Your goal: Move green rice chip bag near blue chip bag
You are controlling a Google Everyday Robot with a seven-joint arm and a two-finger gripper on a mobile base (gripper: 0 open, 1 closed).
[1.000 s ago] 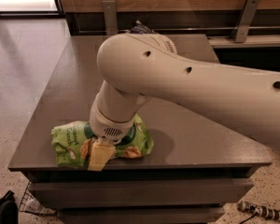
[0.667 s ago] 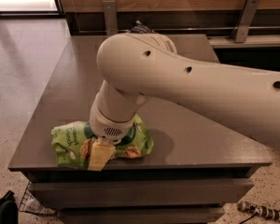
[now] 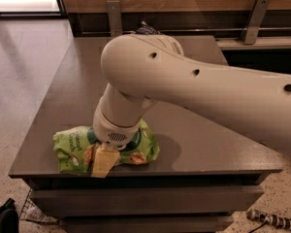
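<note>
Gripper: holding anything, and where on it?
Cannot tell for sure. The gripper is down on the middle of the green rice chip bag, which lies on the table; the arm hides the grasp.

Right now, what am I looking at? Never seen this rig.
One camera, mount unknown, looks down on a dark grey square table. The thick cream-white tube crossing from the right is the robot's single arm. Its pincer, at the arm's tip, sits down on a puffy lime-green rice chip bag lying at the table's near left edge; whether it grips the bag cannot be told. A small dark blue crinkled bag peeks out behind the arm at the far edge, mostly hidden.
</note>
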